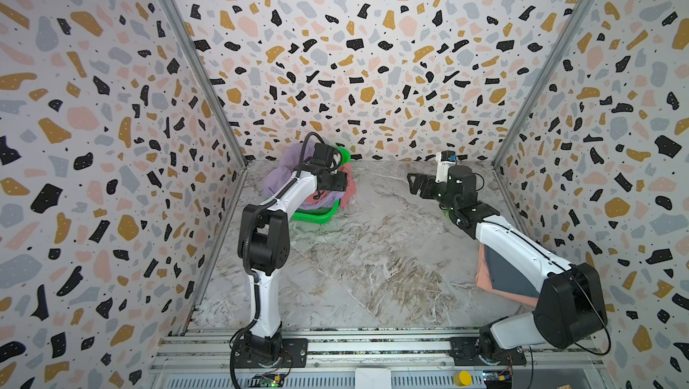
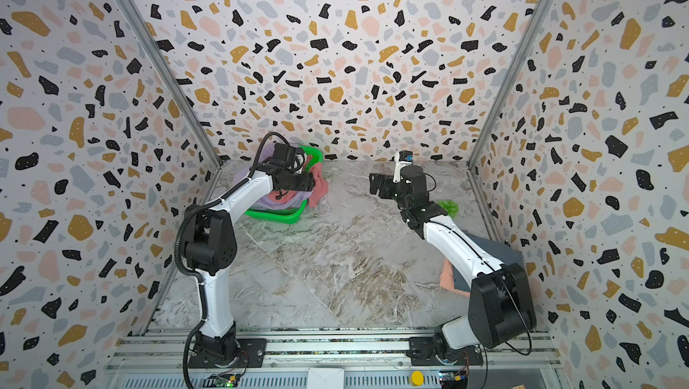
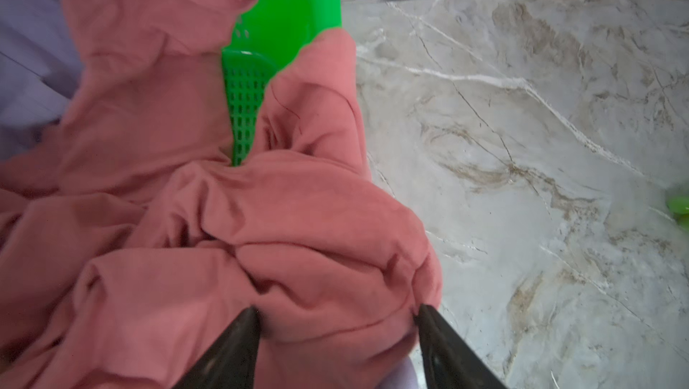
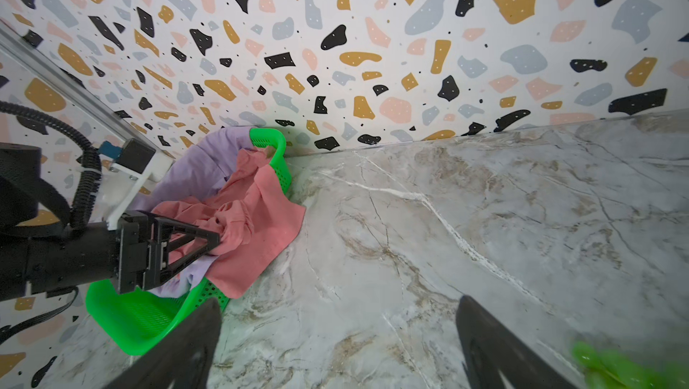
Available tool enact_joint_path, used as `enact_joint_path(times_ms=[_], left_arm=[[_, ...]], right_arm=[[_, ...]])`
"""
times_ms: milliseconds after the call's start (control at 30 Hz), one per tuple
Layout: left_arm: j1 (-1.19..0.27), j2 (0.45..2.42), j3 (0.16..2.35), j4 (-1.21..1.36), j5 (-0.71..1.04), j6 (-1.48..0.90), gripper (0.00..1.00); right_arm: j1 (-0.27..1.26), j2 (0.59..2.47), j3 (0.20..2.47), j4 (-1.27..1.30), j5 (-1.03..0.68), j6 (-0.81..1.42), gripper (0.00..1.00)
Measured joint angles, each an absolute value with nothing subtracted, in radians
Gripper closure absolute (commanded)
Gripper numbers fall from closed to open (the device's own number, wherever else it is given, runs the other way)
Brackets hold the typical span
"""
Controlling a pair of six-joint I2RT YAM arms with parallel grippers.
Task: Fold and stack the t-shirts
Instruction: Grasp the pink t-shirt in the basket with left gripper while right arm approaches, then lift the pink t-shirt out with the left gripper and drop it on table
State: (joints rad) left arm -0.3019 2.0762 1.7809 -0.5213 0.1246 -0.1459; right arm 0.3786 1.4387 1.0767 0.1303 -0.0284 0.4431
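Note:
A crumpled coral-red t-shirt point(image 3: 186, 107) spills over the rim of the green mesh basket point(image 1: 317, 217) onto the table, lying on a lilac t-shirt point(image 4: 201, 171). My left gripper point(image 3: 339, 309) is pushed into the red cloth. Its jaws stand partly closed, with a thick bunch of the shirt between them and both fingertips touching it. In the right wrist view the left gripper point(image 4: 218, 236) meets the red t-shirt point(image 4: 257, 241) from the side. My right gripper point(image 1: 411, 183) hovers open over bare table at the back right. A slate-grey t-shirt point(image 2: 499, 253) lies folded on a peach t-shirt point(image 2: 447, 275) under the right arm.
The basket point(image 2: 276, 215) stands at the back left, near the patterned walls. A cluster of small green balls point(image 2: 449, 206) lies beside the right arm's wrist. Marble tabletop point(image 1: 373, 264) stretches between the two arms. A metal rail point(image 1: 335, 346) runs along the front edge.

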Motion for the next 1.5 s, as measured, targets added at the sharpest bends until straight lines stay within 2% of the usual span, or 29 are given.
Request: enact_joint_path(times_ms=[200,433,567,667,833,1033,1167,1267,1367,1400,1433,1467,1500], left_arm=[[-0.309,2.078,1.781,-0.525,0.121,-0.140,0.90],[-0.304,2.084,1.839,-0.514,0.113,-0.155,1.00],[-0.304,2.069,1.897,-0.518,0.113,-0.161,1.00],[-0.304,2.063,2.036,-0.546,0.133,-0.165,1.00],[-0.304,1.954,2.232,-0.425,0.307,-0.262,1.00],[-0.323,1.689,2.070,0.122,0.563,-0.565,1.00],[-0.338,1.635,2.016,0.442,0.667,-0.754,1.00],[-0.343,1.639,1.988,0.566,0.710,-0.836,1.00],[-0.344,1.651,1.948,0.574,0.730,-0.862,1.00],[-0.344,1.653,1.919,0.561,0.735,-0.861,0.89],[-0.344,1.654,1.882,0.546,0.737,-0.857,0.67],[-0.344,1.654,1.844,0.527,0.740,-0.850,0.60],[-0.344,1.654,1.799,0.492,0.740,-0.840,0.60]], right_arm=[[0.379,1.439,1.062,0.114,0.007,0.437,0.03],[0.379,1.439,1.062,0.111,0.022,0.432,0.04],[0.379,1.439,1.062,0.111,0.023,0.428,0.04],[0.379,1.440,1.063,0.111,0.021,0.426,0.04],[0.379,1.454,1.084,0.109,0.019,0.417,0.04],[0.379,1.463,1.110,0.106,0.020,0.400,0.04],[0.379,1.461,1.110,0.103,0.042,0.398,0.04],[0.379,1.443,1.102,0.103,0.062,0.397,0.04],[0.377,1.412,1.097,0.097,0.088,0.392,0.03],[0.376,1.399,1.094,0.097,0.098,0.390,0.03],[0.374,1.388,1.090,0.097,0.105,0.387,0.03],[0.371,1.378,1.087,0.097,0.108,0.385,0.03],[0.369,1.370,1.083,0.096,0.111,0.384,0.03]])
